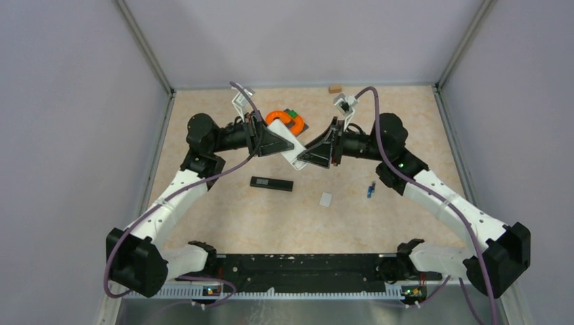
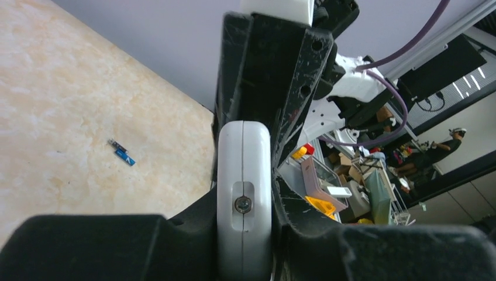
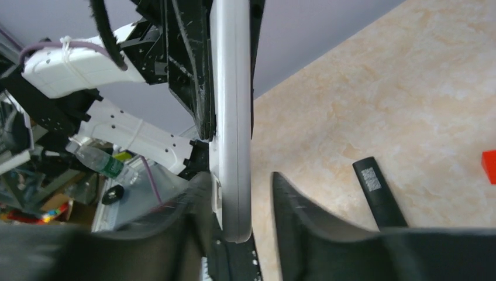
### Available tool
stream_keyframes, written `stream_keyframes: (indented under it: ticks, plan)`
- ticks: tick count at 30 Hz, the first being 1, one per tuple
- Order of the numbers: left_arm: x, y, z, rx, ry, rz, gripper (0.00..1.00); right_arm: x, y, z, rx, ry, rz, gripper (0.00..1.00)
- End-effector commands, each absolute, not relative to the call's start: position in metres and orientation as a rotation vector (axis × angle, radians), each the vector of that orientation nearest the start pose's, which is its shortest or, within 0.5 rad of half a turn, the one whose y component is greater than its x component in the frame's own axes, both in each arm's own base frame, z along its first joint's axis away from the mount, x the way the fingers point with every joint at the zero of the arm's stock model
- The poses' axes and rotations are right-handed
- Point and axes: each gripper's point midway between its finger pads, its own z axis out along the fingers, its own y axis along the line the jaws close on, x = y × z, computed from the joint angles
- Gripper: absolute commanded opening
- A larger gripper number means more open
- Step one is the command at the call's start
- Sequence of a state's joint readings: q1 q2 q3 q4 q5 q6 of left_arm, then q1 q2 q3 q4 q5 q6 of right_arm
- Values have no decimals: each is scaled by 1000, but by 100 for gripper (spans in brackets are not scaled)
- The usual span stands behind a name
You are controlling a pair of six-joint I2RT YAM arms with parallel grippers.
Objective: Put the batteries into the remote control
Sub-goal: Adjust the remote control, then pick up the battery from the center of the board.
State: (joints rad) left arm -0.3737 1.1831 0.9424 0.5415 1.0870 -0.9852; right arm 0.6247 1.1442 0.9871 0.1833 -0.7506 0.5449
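Observation:
A white remote control (image 1: pixel 292 154) is held up above the table's middle between my two arms. My left gripper (image 1: pixel 284 145) is shut on it; in the left wrist view both fingers press flat on the sides of the remote (image 2: pixel 244 170), whose end with a screw faces the camera. My right gripper (image 3: pixel 237 178) is open around the remote's other end (image 3: pixel 230 117): the left finger touches it and the right finger stands off with a gap. A blue battery (image 1: pixel 371 190) lies on the table to the right, and the left wrist view also shows it (image 2: pixel 124 156).
A black remote (image 1: pixel 271 183) lies flat left of centre, also visible under the right wrist (image 3: pixel 379 193). A small white cover piece (image 1: pixel 325 199) lies near it. An orange and green toy (image 1: pixel 284 120) sits behind the grippers, and a wooden block (image 1: pixel 334 88) is by the back wall.

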Motion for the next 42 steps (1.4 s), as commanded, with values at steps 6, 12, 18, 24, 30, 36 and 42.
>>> stream_keyframes:
  ticks: [6,12,18,24,30,36,42]
  plan:
    - [238,-260,383,598,1487,-1486,0,285,236,330,-223,1794,1039,60]
    - [262,-252,375,495,1503,-1357,0,306,152,247,202,2104,542,50]
    - [273,-246,364,447,1535,-1283,0,290,92,152,470,2371,196,20]
    - [277,-243,351,434,1576,-1240,0,282,67,103,553,2437,31,15]
    - [279,-242,346,429,1595,-1227,0,286,54,68,560,2502,-48,6]
    - [279,-244,342,431,1607,-1236,0,294,52,46,545,2545,-61,14]
    - [281,-244,339,426,1615,-1237,0,295,53,27,537,2592,-60,20]
